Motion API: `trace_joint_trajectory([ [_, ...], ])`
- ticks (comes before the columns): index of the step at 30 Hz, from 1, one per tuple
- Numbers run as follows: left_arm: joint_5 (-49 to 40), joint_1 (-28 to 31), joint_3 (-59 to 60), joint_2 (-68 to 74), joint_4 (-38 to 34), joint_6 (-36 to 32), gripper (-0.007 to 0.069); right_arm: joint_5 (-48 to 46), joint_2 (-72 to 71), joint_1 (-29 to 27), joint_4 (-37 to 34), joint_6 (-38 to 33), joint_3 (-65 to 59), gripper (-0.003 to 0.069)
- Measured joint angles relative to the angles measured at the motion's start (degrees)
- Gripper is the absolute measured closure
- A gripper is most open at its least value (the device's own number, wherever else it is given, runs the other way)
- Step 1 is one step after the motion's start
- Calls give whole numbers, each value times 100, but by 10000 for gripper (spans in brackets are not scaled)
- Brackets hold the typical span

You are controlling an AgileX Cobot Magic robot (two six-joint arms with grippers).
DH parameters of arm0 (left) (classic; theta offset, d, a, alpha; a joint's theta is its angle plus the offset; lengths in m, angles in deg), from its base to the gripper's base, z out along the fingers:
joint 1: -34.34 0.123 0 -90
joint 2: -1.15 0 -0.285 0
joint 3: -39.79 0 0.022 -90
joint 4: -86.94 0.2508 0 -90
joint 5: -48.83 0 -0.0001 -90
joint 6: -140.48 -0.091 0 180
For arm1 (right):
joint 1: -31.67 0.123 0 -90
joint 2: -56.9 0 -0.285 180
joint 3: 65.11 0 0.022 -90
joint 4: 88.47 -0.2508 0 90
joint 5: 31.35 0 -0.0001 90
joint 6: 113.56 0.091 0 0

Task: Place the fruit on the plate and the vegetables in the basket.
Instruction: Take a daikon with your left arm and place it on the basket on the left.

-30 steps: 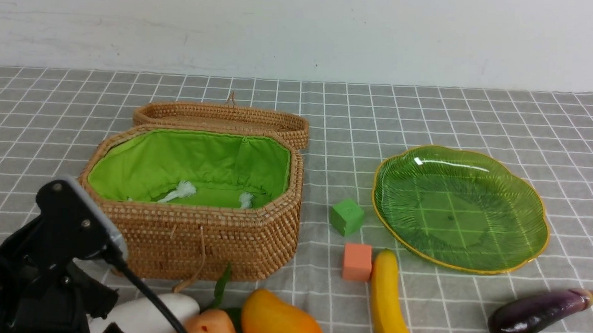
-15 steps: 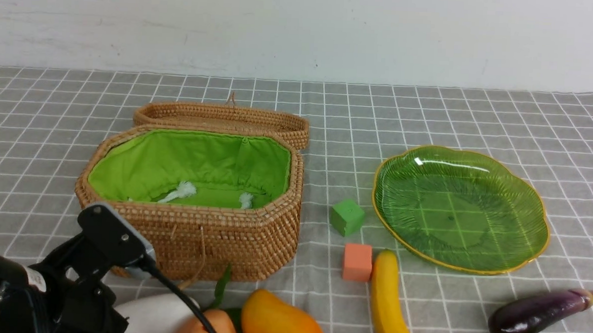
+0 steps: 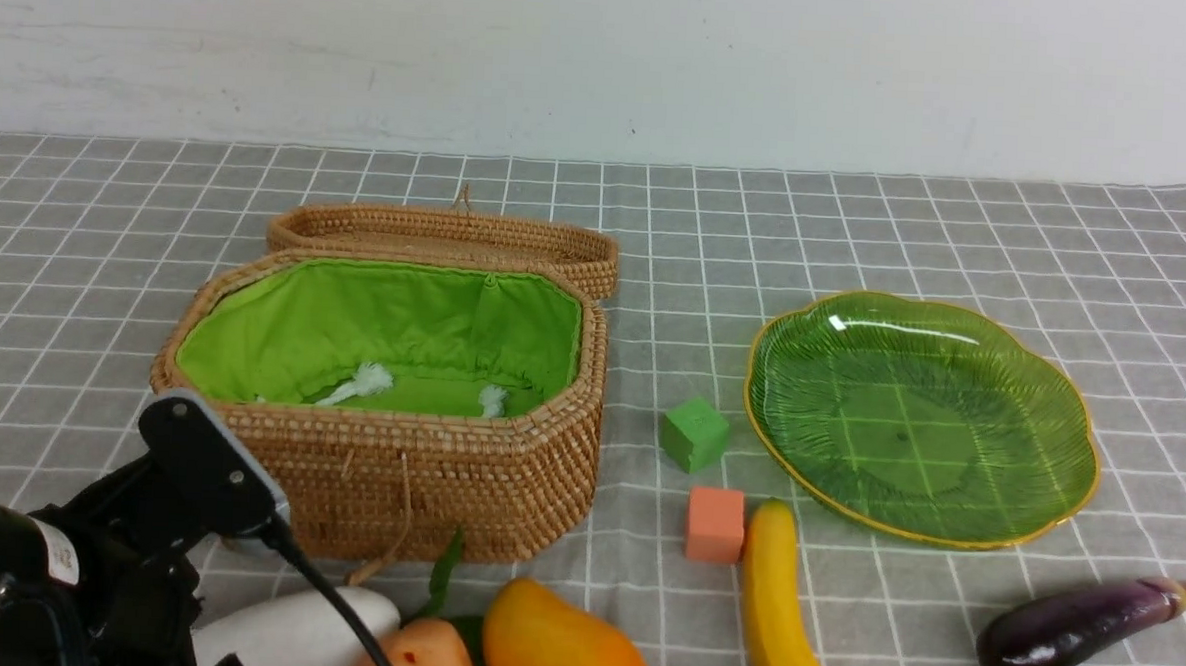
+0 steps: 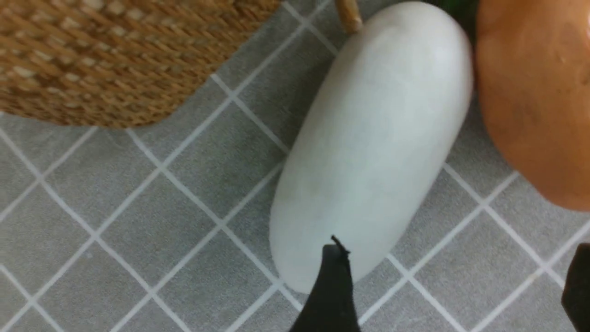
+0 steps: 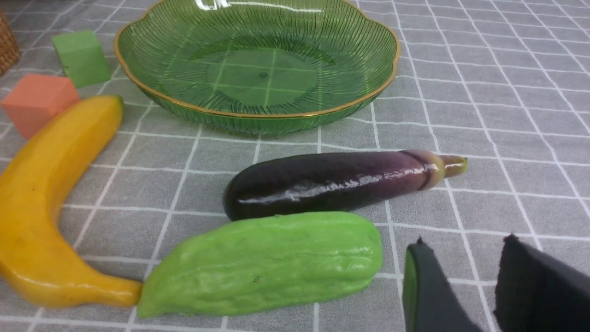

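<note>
White toy radish (image 3: 259, 639) lies on grey checked cloth (image 3: 858, 234) just before tan wicker basket (image 3: 386, 484); long yellow banana (image 3: 776, 601) near green glass plate (image 3: 909, 427). Left wrist: left gripper (image 4: 454, 276) jaws wide apart over radish end, not clamping. Right wrist: right gripper (image 5: 465, 258) parted, holding nothing, beside bumpy green gourd (image 5: 262, 263).

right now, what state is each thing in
basket: open, nothing loaded
plate: empty
radish: on cloth, not gripped
potato: on cloth
mango: on cloth
banana: on cloth
eggplant: on cloth
gourd: on cloth
left gripper: open, at the radish
right gripper: open, holding nothing
</note>
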Motion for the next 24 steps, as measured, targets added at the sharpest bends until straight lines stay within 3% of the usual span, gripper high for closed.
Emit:
trace_joint_trajectory([
  [7,756,83,-7,206,404,413,20,0,0,0,0,0,0,418],
  [16,888,190,-7,256,937,1172,19,0,0,0,0,0,0,418],
  [24,1084,190,-7,256,1380,1447,19,0,0,0,0,0,0,418],
])
